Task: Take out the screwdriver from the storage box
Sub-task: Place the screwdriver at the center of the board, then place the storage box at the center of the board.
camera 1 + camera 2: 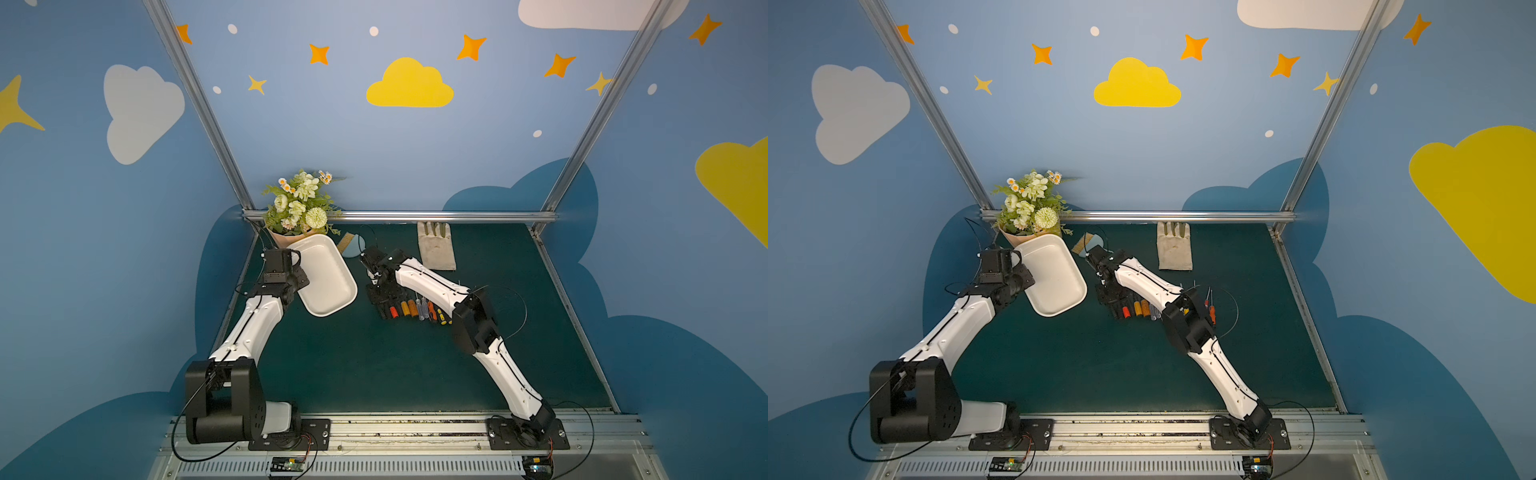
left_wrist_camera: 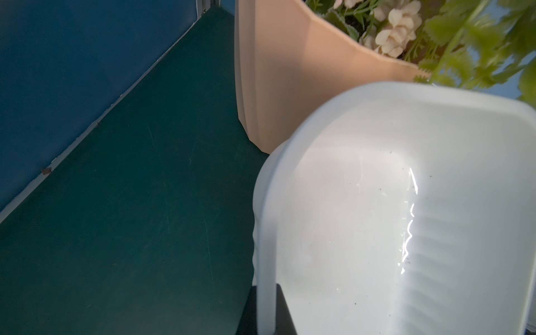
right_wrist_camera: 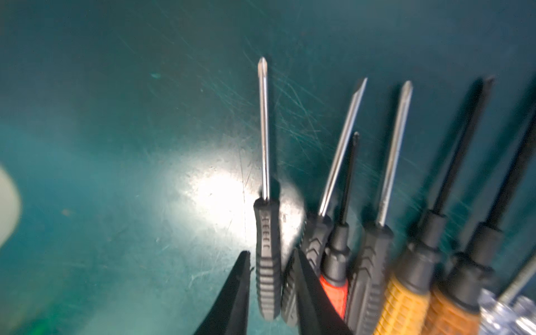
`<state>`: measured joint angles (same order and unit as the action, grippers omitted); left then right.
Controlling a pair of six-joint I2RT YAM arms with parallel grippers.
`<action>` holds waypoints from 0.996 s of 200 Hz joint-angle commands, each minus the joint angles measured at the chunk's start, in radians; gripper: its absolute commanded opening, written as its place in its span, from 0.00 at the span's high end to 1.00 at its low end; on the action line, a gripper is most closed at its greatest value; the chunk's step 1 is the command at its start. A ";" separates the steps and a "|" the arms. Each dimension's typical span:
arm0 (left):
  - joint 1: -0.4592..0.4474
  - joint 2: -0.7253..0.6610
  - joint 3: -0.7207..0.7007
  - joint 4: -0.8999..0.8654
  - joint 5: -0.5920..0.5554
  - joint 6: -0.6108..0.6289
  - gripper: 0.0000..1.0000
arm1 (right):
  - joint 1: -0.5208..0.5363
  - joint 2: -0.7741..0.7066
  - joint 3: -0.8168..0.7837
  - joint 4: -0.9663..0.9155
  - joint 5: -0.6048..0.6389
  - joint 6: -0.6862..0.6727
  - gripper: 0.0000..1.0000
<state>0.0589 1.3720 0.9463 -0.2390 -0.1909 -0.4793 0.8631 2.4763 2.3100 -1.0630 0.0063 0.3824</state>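
Note:
My left gripper (image 2: 266,287) is shut on the rim of the white storage box (image 1: 328,274) (image 1: 1054,274) (image 2: 406,203) and holds it tilted above the mat; its inside shows nothing in it. Several screwdrivers (image 1: 411,309) (image 1: 1138,309) lie side by side on the green mat. My right gripper (image 3: 271,251) (image 1: 383,308) stands low at the left end of that row. Its jaws straddle the handle of a black screwdriver (image 3: 265,226), which lies flat, with a thin gap showing on each side.
A peach flower pot (image 1: 282,239) (image 2: 290,87) with flowers stands in the back left corner, right behind the box. A comb on a blue oval (image 1: 351,247) and a pale glove (image 1: 436,247) lie near the back rail. Blue walls close three sides.

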 commanded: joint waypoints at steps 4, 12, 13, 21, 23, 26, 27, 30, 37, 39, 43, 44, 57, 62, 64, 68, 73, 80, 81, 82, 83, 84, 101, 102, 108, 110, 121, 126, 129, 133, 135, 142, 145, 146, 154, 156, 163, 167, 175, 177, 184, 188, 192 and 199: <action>0.005 -0.009 0.011 0.004 0.002 -0.004 0.98 | 0.007 -0.128 -0.062 0.059 0.027 -0.014 0.71; 0.005 -0.007 0.010 0.003 0.001 -0.003 0.98 | 0.006 -0.175 -0.104 0.103 0.027 -0.014 0.71; 0.005 -0.007 0.010 0.003 0.001 -0.003 0.98 | 0.005 -0.180 -0.109 0.110 0.027 -0.014 0.71; 0.005 -0.006 0.013 0.001 0.000 -0.001 0.98 | 0.002 -0.232 -0.158 0.159 0.033 -0.017 0.71; 0.005 -0.007 0.013 0.001 0.000 0.001 0.98 | 0.001 -0.245 -0.172 0.170 0.035 -0.018 0.71; 0.005 -0.007 0.012 0.001 0.001 0.002 0.98 | 0.000 -0.268 -0.191 0.189 0.040 -0.020 0.71; 0.005 -0.007 0.012 0.001 0.001 0.003 0.98 | -0.001 -0.273 -0.197 0.194 0.042 -0.020 0.71; 0.005 -0.007 0.012 0.001 0.002 0.003 0.98 | -0.001 -0.295 -0.215 0.210 0.047 -0.023 0.71; 0.005 -0.007 0.013 0.000 0.003 0.010 0.98 | -0.003 -0.341 -0.255 0.244 0.070 -0.027 0.71; 0.005 -0.007 0.013 0.000 0.004 0.011 0.98 | -0.005 -0.353 -0.267 0.250 0.076 -0.031 0.71; 0.005 -0.008 0.012 0.000 0.004 0.014 0.98 | -0.007 -0.377 -0.288 0.263 0.089 -0.033 0.71; 0.005 -0.008 0.013 -0.001 0.005 0.014 0.98 | -0.007 -0.385 -0.293 0.266 0.093 -0.034 0.71; 0.003 -0.012 0.013 -0.012 0.007 0.015 0.98 | -0.012 -0.461 -0.356 0.290 0.152 -0.048 0.71; 0.003 -0.014 0.010 -0.015 0.013 0.016 0.98 | -0.014 -0.488 -0.379 0.295 0.178 -0.054 0.71; 0.004 -0.015 0.010 -0.015 0.015 0.018 0.98 | -0.013 -0.500 -0.387 0.296 0.188 -0.056 0.71; 0.002 -0.017 0.007 -0.013 0.021 0.021 0.98 | -0.016 -0.522 -0.404 0.299 0.208 -0.059 0.71; 0.000 -0.019 0.002 -0.011 0.030 0.027 0.98 | -0.018 -0.550 -0.427 0.302 0.234 -0.063 0.71; -0.001 -0.019 -0.001 -0.011 0.043 0.030 0.98 | -0.021 -0.588 -0.460 0.307 0.264 -0.067 0.70; -0.002 -0.017 -0.002 -0.011 0.044 0.031 0.98 | -0.021 -0.593 -0.467 0.308 0.267 -0.068 0.70; -0.003 -0.017 -0.002 -0.012 0.047 0.032 0.98 | -0.023 -0.598 -0.473 0.310 0.270 -0.070 0.70; -0.003 -0.017 -0.001 -0.012 0.049 0.032 0.98 | -0.023 -0.603 -0.477 0.311 0.274 -0.071 0.70; -0.003 -0.017 -0.001 -0.013 0.049 0.032 0.98 | -0.024 -0.610 -0.482 0.312 0.277 -0.073 0.70; -0.007 -0.008 0.027 -0.049 0.097 0.051 0.98 | -0.040 -0.704 -0.580 0.342 0.305 -0.106 0.70; -0.007 -0.007 0.030 -0.052 0.102 0.054 0.98 | -0.041 -0.710 -0.586 0.344 0.307 -0.109 0.70; -0.007 -0.006 0.044 -0.070 0.127 0.072 0.98 | -0.049 -0.745 -0.621 0.352 0.317 -0.115 0.70; -0.008 -0.006 0.049 -0.074 0.135 0.079 0.98 | -0.053 -0.756 -0.631 0.356 0.320 -0.117 0.70; -0.007 -0.009 0.068 -0.106 0.168 0.112 0.98 | -0.075 -0.818 -0.697 0.370 0.321 -0.122 0.70; -0.007 -0.013 0.076 -0.120 0.173 0.120 0.98 | -0.086 -0.845 -0.726 0.374 0.317 -0.123 0.69; -0.007 -0.016 0.078 -0.127 0.175 0.126 0.98 | -0.094 -0.861 -0.741 0.378 0.314 -0.125 0.69; -0.007 -0.022 0.081 -0.136 0.177 0.136 0.98 | -0.104 -0.882 -0.762 0.381 0.310 -0.126 0.69; -0.008 -0.024 0.081 -0.139 0.178 0.140 0.98 | -0.110 -0.890 -0.773 0.382 0.307 -0.126 0.69; -0.007 -0.034 0.083 -0.150 0.187 0.161 0.98 | -0.128 -0.927 -0.809 0.388 0.300 -0.129 0.69; -0.008 -0.038 0.083 -0.153 0.194 0.172 0.98 | -0.136 -0.942 -0.823 0.391 0.298 -0.131 0.68; -0.007 -0.039 0.083 -0.154 0.196 0.175 0.98 | -0.138 -0.946 -0.830 0.393 0.297 -0.132 0.68; -0.006 -0.048 0.085 -0.170 0.216 0.199 0.98 | -0.159 -0.981 -0.870 0.406 0.286 -0.140 0.68; -0.007 -0.050 0.086 -0.174 0.221 0.206 0.98 | -0.165 -0.989 -0.879 0.408 0.285 -0.140 0.68; -0.006 -0.054 0.086 -0.184 0.234 0.230 0.98 | -0.182 -1.016 -0.910 0.417 0.282 -0.137 0.68; -0.006 -0.054 0.085 -0.187 0.238 0.248 0.98 | -0.192 -1.031 -0.928 0.424 0.284 -0.133 0.68; -0.006 -0.052 0.084 -0.198 0.237 0.273 0.98 | -0.209 -1.058 -0.963 0.440 0.282 -0.128 0.68; -0.004 -0.050 0.085 -0.201 0.237 0.277 0.98 | -0.214 -1.065 -0.970 0.444 0.282 -0.128 0.67; -0.004 -0.040 0.085 -0.211 0.238 0.293 0.98 | -0.230 -1.085 -0.998 0.457 0.277 -0.130 0.67; -0.004 -0.034 0.086 -0.215 0.242 0.300 0.98 | -0.239 -1.096 -1.011 0.461 0.275 -0.127 0.67; -0.005 -0.028 0.088 -0.222 0.246 0.304 0.98 | -0.248 -1.105 -1.021 0.463 0.272 -0.124 0.67; -0.004 -0.016 0.092 -0.235 0.258 0.309 0.98 | -0.266 -1.121 -1.041 0.467 0.263 -0.118 0.67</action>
<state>0.0525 1.3392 1.0073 -0.4122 0.0135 -0.2504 0.6357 1.4155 1.3224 -0.6567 0.2806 0.2615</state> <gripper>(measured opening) 0.082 0.326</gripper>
